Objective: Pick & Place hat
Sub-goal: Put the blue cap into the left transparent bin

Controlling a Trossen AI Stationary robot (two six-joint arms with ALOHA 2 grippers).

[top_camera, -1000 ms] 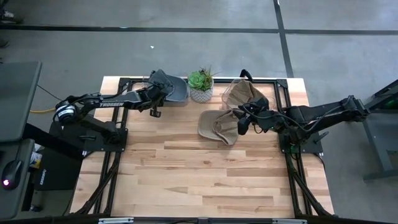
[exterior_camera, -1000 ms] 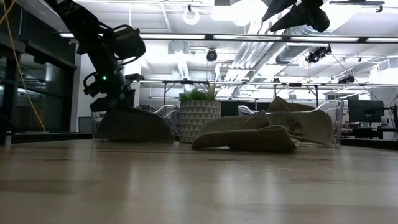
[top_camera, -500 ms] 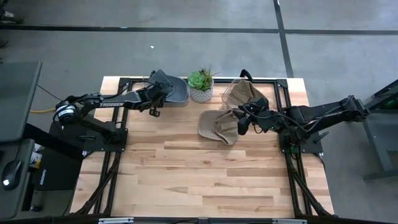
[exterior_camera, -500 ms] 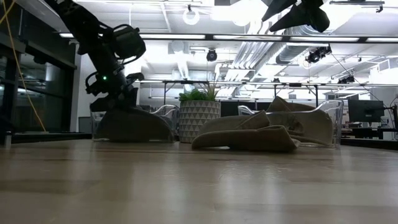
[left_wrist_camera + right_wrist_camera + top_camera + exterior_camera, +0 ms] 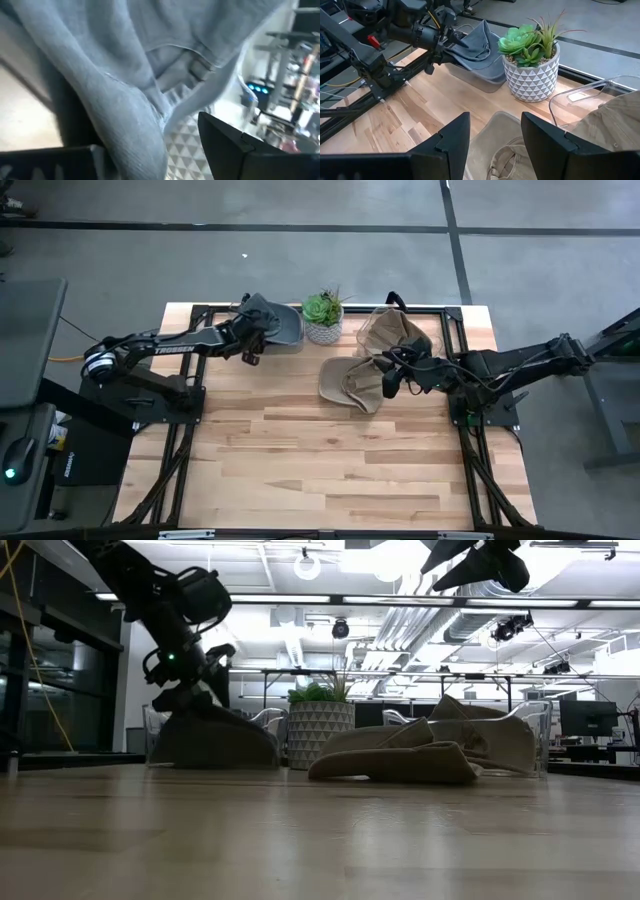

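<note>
Two arms reach over the bench (image 5: pixel 330 470), both near its far edge. At the far left corner the left gripper (image 5: pixel 262 330) sits at a grey hat (image 5: pixel 283 326) that lies in a clear bin (image 5: pixel 470 80); its fingers straddle the grey fabric, and whether they grip it I cannot tell. A potted succulent (image 5: pixel 324 317) stands beside the bin. Further right a tan hat (image 5: pixel 352 383) lies on the wood, with the right gripper (image 5: pixel 389 378), fingers spread and holding nothing, above its right edge. Another tan hat (image 5: pixel 398 332) fills a second clear bin (image 5: pixel 535 735) near the far right corner.

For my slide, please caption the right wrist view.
Right gripper open above a tan hat, facing the potted plant and a grey hat at the left gripper.
</note>
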